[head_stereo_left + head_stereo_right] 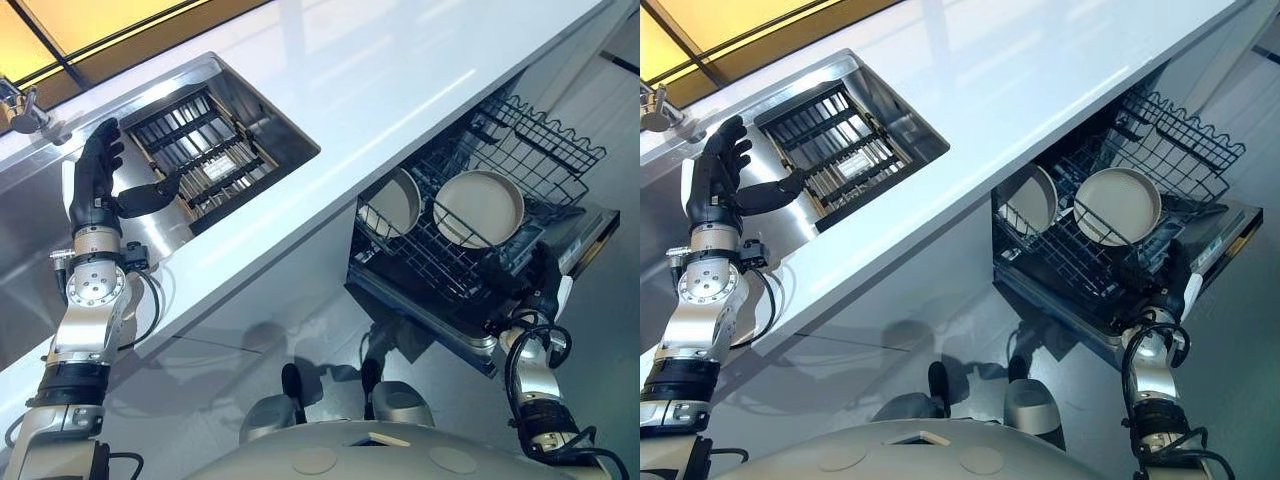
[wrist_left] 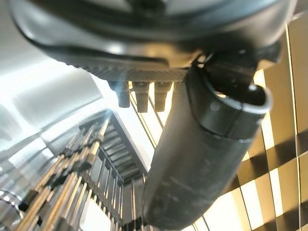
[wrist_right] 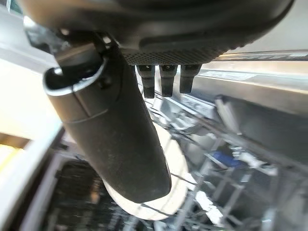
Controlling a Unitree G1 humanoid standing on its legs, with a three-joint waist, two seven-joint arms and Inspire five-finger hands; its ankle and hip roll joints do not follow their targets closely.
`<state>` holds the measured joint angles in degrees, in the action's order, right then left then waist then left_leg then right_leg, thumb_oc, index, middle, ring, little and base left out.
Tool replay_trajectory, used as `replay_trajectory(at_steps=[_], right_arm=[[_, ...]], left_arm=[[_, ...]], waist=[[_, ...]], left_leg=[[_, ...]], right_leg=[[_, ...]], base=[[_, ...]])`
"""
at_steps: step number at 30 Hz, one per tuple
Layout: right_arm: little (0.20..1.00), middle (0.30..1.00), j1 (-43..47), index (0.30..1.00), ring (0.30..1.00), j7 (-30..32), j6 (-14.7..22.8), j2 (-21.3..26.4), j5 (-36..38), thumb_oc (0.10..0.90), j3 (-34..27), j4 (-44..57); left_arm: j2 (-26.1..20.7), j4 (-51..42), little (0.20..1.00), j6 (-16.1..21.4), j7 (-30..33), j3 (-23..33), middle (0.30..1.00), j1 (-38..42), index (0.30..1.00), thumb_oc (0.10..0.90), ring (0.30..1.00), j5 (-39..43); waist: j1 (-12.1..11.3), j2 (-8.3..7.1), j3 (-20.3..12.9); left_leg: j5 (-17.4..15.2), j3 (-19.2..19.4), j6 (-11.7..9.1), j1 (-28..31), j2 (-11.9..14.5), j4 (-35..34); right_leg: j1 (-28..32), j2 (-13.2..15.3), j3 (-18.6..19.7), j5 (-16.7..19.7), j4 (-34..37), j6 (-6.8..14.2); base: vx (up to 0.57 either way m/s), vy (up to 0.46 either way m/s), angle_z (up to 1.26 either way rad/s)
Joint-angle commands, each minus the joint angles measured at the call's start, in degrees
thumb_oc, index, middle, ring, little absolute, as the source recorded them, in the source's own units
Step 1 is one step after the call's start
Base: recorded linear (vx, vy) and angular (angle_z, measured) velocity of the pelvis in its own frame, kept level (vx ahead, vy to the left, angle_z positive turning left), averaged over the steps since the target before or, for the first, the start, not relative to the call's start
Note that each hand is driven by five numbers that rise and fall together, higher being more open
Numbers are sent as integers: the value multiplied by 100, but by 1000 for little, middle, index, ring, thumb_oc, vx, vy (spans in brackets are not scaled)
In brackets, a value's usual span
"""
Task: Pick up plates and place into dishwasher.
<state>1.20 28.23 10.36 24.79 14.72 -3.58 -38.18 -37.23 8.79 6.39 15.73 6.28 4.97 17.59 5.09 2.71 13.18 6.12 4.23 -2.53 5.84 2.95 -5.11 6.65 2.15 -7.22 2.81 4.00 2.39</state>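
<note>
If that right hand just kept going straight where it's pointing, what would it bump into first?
Probably the wires of the dishwasher rack: the open right hand points past the nearer plate, at them. Depth is hard to judge.

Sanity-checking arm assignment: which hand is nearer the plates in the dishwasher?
Right. The right hand is at the front edge of the dishwasher rack, close beside the plates. The left hand is far off across the counter, open over the sink rack.
</note>
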Motion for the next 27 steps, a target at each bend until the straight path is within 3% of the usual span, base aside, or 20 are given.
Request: replay_trajectory(at_steps=[1,9,12,15,16,20,21,24,27], right_arm=[[900,900,643,900,900,-30,397,740,400,800,4,-178],[900,900,1112,900,900,-518,373,796,1935,800,-126,-1090],[900,900,1246,900,900,-1075,403,744,2748,800,-197,-1222],[900,900,1408,900,900,-2123,664,621,4188,800,-334,-1319],[900,900,1436,900,900,-2245,727,608,4331,800,-334,-1301],[900,900,1689,900,900,-3268,1288,347,5657,800,-237,-632],[900,900,1687,900,900,-3282,1295,344,5669,800,-235,-634],[900,900,2133,900,900,-4158,1561,213,6135,800,53,129],[900,900,2481,900,900,-4234,1753,133,6126,800,293,808]], left_arm=[[-593,-30,900,304,21,-6,900,797,900,800,900,93],[-896,-102,900,64,-85,-220,900,1231,900,800,900,178],[-1008,-64,900,46,-133,-245,900,1404,900,800,900,217],[-1127,107,900,98,-263,-273,900,1631,900,800,900,224],[-1142,146,900,115,-277,-287,900,1673,900,800,900,225],[-1191,367,900,226,-266,-371,900,1896,900,800,900,214],[-1196,375,900,231,-267,-374,900,1902,900,800,900,216],[-1172,575,900,323,-218,-426,900,2070,900,800,900,222],[-1096,607,900,357,-158,-408,900,2068,900,800,900,191]], waist=[[-228,167,-308],[-450,223,-27],[-490,235,84],[-530,250,226],[-531,251,250],[-529,280,428],[-526,277,429],[-539,262,526],[-567,228,550]], left_leg=[[-597,28,79,-58,-305,194],[-526,-197,9,-290,-289,302],[-498,-252,-11,-401,-287,336],[-466,-303,-52,-524,-263,399],[-460,-308,-59,-539,-260,407],[-426,-353,-96,-670,-252,485],[-427,-356,-97,-674,-252,490],[-406,-355,-105,-780,-255,545],[-417,-337,-89,-807,-265,564]], right_leg=[[-411,-265,-414,-1018,-1257,115],[-434,-344,-442,-976,-1230,-2],[-472,-358,-453,-963,-1223,-38],[-508,-367,-494,-943,-1217,-72],[-513,-368,-498,-937,-1213,-79],[-553,-377,-518,-880,-1175,-109],[-553,-377,-521,-878,-1173,-109],[-592,-377,-519,-815,-1092,-123],[-607,-370,-524,-767,-1011,-127]], base=[[60,-112,8],[24,-96,18],[-30,-77,15],[-14,-84,20],[1,-65,12],[2,-28,3],[0,0,0],[0,0,0],[6,17,1]])
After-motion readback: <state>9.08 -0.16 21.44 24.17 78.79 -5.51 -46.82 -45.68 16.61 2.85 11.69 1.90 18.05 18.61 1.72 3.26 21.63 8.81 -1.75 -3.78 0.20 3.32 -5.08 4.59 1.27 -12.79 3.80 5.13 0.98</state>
